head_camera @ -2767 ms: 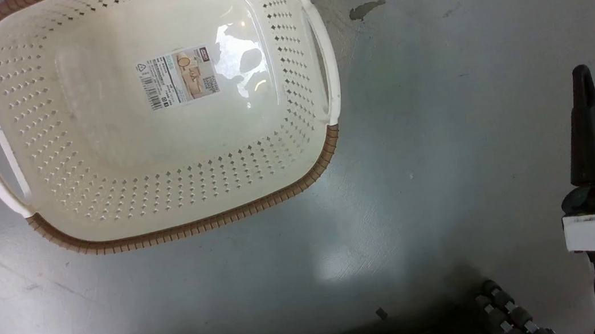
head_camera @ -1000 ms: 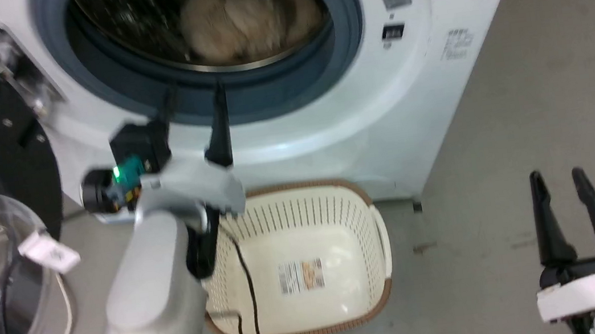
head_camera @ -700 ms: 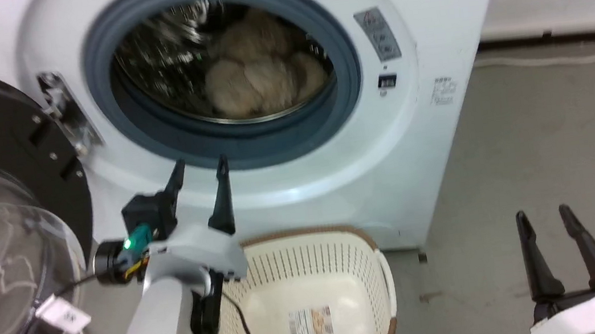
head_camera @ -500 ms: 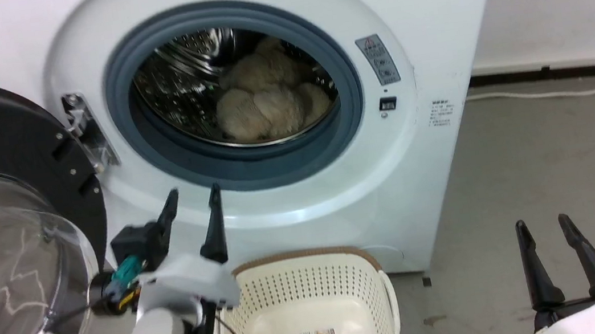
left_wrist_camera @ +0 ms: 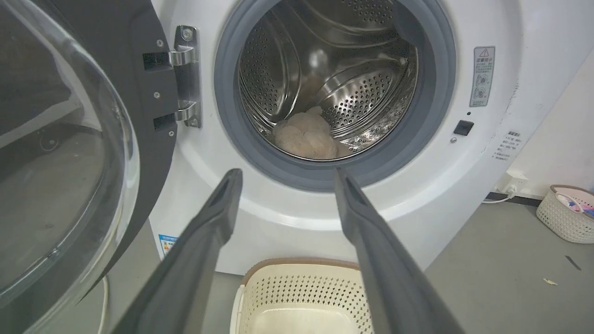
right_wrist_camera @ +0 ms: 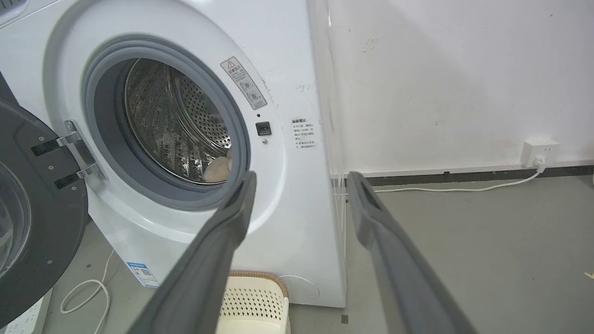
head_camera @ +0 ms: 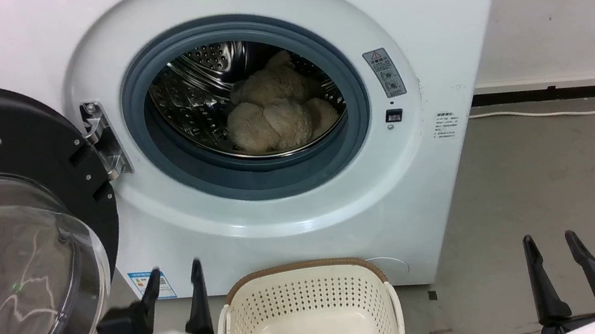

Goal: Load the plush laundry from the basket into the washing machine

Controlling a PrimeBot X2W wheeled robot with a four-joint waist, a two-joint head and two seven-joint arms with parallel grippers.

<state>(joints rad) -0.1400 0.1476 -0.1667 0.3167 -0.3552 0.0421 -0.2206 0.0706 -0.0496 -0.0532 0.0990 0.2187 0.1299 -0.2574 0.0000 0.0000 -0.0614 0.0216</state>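
One plush laundry toy (head_camera: pixel 276 115) lies low in the drum (head_camera: pixel 191 100) of the single washing machine (head_camera: pixel 432 57); it looks soft, light and squashy, easiest pinched by a lumpy limb. The one basket (head_camera: pixel 310 303) below seems bare, though its near end is cut off. The left gripper (head_camera: pixel 174 270) and right gripper (head_camera: pixel 548 238) both gape, holding nothing.

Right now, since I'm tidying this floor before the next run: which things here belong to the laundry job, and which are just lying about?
Part of the job:
- plush laundry, lying in the drum
- washing machine, door swung open
- basket, on the floor before the washer

Just lying about:
- small white basket by the wall
- white cable along the floor
- wall socket
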